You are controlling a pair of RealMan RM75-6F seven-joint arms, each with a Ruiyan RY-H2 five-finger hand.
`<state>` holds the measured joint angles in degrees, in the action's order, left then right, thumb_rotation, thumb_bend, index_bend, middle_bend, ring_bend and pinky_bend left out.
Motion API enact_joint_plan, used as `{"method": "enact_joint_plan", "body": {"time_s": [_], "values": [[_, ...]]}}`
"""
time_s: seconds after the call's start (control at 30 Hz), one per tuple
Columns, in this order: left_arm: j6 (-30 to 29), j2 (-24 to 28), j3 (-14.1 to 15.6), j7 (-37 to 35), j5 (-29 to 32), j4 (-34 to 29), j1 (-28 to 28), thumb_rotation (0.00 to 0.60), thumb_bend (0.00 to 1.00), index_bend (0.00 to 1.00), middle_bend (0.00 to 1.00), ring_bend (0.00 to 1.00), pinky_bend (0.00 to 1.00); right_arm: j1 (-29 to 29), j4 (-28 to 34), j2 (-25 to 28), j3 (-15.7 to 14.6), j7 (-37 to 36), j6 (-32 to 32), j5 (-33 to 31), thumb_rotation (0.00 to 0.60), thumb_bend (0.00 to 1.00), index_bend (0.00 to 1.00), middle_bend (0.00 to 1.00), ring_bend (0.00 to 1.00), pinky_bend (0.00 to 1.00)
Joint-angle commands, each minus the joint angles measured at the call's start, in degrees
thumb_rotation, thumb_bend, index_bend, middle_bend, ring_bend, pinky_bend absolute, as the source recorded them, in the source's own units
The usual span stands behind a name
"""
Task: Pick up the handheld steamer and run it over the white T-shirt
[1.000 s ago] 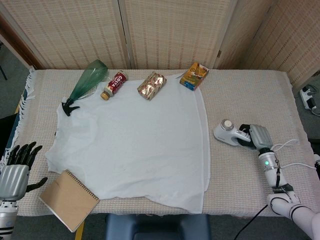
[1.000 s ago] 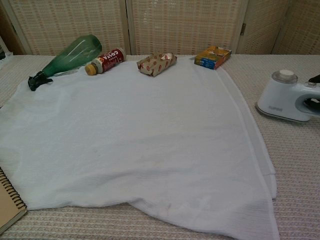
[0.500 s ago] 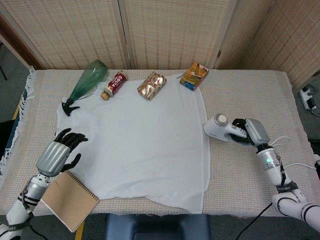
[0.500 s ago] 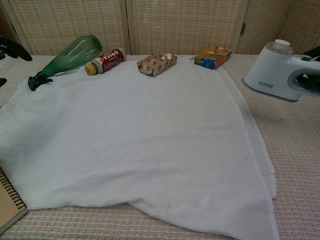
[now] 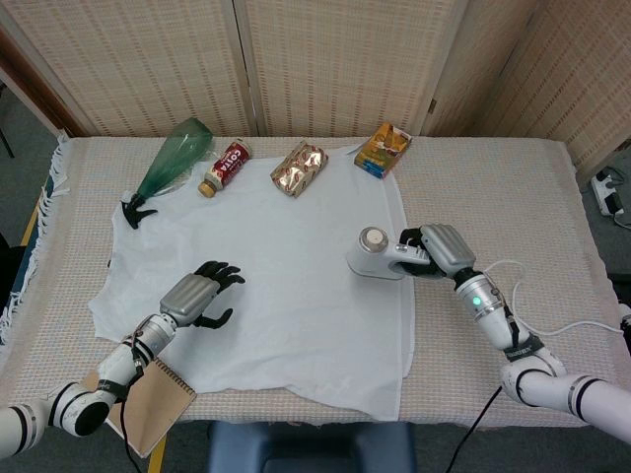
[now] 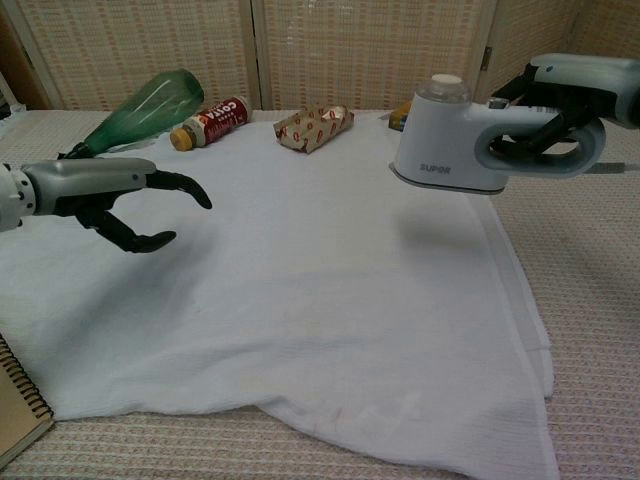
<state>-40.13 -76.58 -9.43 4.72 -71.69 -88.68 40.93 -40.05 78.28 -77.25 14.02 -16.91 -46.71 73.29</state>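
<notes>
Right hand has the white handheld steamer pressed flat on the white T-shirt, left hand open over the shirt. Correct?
Not pressed flat. The chest view shows the white handheld steamer held by the right hand above the white T-shirt, its shadow beneath. The left hand is open over the shirt.

Both views are evenly lit, bright and diffuse, probably from overhead room lighting, though no source shows. No hard glare anywhere; only a mild sheen on the green bottle (image 5: pixel 173 158) and on the foil packet (image 5: pixel 299 168). Shadows are soft: in the chest view the steamer (image 6: pixel 470 145) throws a faint blurred shadow onto the white T-shirt (image 6: pixel 300 280) just below it, and the left hand (image 6: pixel 110 195) casts a weak one too. The shirt is well short of clipping in the chest view, though its weave is mostly faint. Head view is sharp centre to edge, with slight barrel bend at the corners. Chest view is softer, and the right hand (image 6: pixel 570 90) at the frame edge looks slightly smeared.
</notes>
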Motion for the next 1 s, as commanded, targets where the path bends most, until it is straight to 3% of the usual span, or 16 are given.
{"method": "enact_joint_plan", "body": {"time_s": [0.03, 0.27, 0.6, 1.0], "values": [[2.7, -2.3, 1.6, 3.3, 4.4, 1.6, 1.9, 0.419, 0.5, 0.16, 0.09, 0.01, 0.0, -1.6, -0.7, -2.8, -0.1, 2.3, 1.1, -1.3, 0.6, 0.64, 0.87, 0.89, 0.87, 1.0], [1.8, -4.8, 4.0, 7.8, 8.7, 3.9, 2.5, 0.413, 0.49, 0.14, 0.07, 0.0, 0.0, -4.0, -5.4, -9.7, -1.0, 6.0, 1.6, -2.0, 0.6, 0.65, 0.87, 0.89, 0.87, 1.0], [1.6, -4.6, 5.3, 9.6, 12.2, 2.7, 3.6, 0.411, 0.49, 0.14, 0.07, 0.0, 0.0, -7.5, -11.7, -18.0, -2.0, 10.0, 2.0, -0.5, 0.6, 0.66, 0.87, 0.89, 0.87, 1.0], [-0.1, -4.1, 6.3, 10.5, 12.4, 1.1, 4.1, 0.412, 0.49, 0.14, 0.07, 0.0, 0.0, -7.9, -19.2, -20.3, -4.0, 15.4, 1.3, 0.6, 0.6, 0.66, 0.87, 0.9, 0.87, 1.0]]}}
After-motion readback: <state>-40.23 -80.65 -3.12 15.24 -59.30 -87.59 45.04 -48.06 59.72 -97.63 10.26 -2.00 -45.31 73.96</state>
